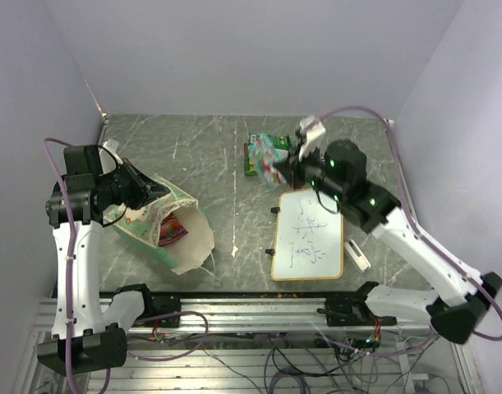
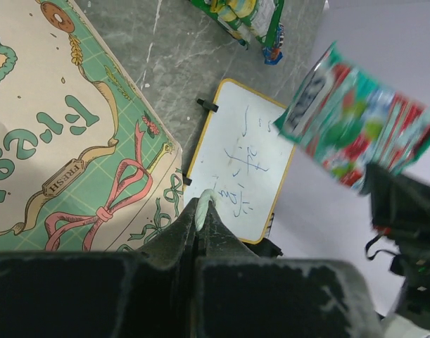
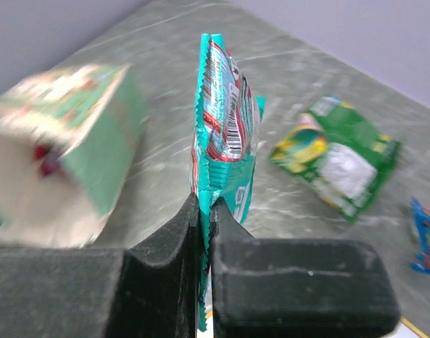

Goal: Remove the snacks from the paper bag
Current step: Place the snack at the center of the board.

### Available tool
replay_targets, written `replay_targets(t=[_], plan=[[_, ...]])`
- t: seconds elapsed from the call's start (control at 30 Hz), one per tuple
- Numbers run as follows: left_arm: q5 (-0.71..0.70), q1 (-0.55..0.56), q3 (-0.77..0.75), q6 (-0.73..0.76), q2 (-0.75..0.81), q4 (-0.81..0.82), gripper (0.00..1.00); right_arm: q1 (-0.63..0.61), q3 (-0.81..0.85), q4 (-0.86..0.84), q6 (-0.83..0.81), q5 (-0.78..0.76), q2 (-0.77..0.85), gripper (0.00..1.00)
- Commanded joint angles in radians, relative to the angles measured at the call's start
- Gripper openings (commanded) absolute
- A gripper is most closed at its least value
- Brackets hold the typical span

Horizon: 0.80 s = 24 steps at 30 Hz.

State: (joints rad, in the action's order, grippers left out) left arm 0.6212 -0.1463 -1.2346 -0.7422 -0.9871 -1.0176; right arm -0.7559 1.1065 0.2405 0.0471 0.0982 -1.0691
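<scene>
Teal packet (image 3: 225, 120): lower edge pinched between your right gripper's (image 3: 205, 211) closed fingers.
Paper bag (image 2: 60, 141): cord handle clamped in your left gripper (image 2: 200, 211).

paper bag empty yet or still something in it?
Not empty. Top view shows a pink/red packet inside the open mouth of the paper bag. More behind it: cannot tell.
</scene>
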Motion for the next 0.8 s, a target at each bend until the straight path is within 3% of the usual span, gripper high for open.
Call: replay_targets(t=[0.0,0.2,0.37,0.77], plan=[[0.013,0.007,0.008,0.001,0.019,0.023,0.07,0.095,0.244,0.152,0.168,-0.309,-0.197,0.00],[0.019,0.008,0.012,-0.013,0.054,0.017,0.07,0.105,0.551,0.277,0.147,-0.670,-0.489,0.00],[0.017,0.008,0.008,-0.009,0.071,0.003,0.07,0.104,0.773,0.368,0.068,-0.861,-0.710,0.00],[0.025,0.006,-0.048,0.008,0.034,-0.026,0.07,-0.008,0.920,0.274,-0.171,-1.137,-1.014,0.00]])
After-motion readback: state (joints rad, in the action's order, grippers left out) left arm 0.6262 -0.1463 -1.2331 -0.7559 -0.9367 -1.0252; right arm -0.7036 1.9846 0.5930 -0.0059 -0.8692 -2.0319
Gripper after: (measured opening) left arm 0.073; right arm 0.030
